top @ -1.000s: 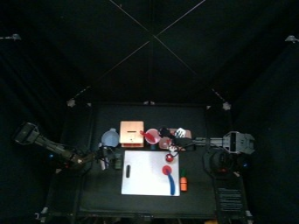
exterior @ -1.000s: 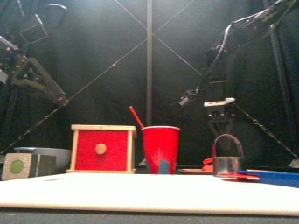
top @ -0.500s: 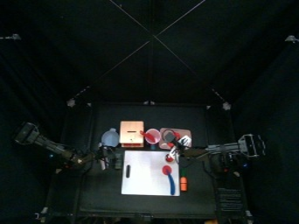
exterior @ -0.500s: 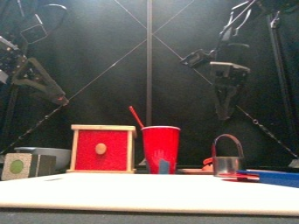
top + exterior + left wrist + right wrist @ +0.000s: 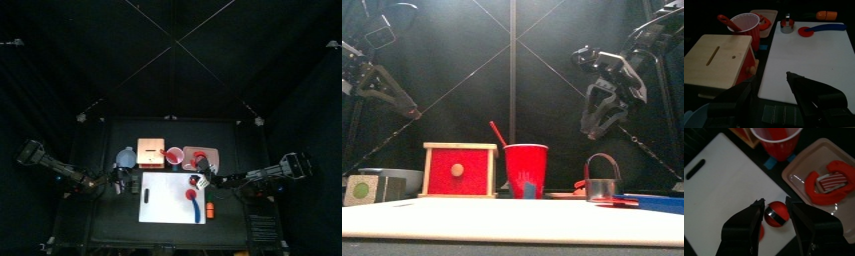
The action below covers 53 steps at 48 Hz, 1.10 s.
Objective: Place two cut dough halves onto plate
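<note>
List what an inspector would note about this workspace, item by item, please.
Surface: white cutting board on a black table.
Job's things: both dough halves lie as a ring in the plate.
Clutter: red cup, wooden block, blue-handled tool, round red object with a dark band.
Grippers: right gripper open, above the round object; left gripper open, beside the board.
Cables: some along the arms.
Surroundings: black curtains.

Two black jointed arms, each tipped with a black two-jawed pincer, matte and angular.
</note>
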{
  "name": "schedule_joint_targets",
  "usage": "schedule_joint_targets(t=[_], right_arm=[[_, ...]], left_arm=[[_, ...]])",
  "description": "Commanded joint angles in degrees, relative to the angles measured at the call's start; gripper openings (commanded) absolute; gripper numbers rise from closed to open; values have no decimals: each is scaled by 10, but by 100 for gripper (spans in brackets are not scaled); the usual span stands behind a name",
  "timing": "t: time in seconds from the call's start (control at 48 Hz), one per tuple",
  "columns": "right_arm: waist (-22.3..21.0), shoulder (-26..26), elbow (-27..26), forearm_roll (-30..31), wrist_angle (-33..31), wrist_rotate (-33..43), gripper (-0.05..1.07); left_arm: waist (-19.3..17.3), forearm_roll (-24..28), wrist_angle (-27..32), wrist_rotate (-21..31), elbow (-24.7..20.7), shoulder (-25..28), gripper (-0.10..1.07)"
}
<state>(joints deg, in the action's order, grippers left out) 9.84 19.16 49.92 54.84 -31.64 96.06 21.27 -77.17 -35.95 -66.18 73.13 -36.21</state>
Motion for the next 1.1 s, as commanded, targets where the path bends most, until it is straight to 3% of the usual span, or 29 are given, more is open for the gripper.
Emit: schedule_joint_targets(t=[0.0,0.188,1.083], right_arm=[[6,16,-3,43,27,24,78],[12,16,-19,74,48,27,78],[6,12,-11,64,50,25,78]], left_arm=[[-1,4,-2,-1,-10,1,88],[-2,11,-3,-1,-5,0,88],[-2,4,-2,-1,0,0,88]])
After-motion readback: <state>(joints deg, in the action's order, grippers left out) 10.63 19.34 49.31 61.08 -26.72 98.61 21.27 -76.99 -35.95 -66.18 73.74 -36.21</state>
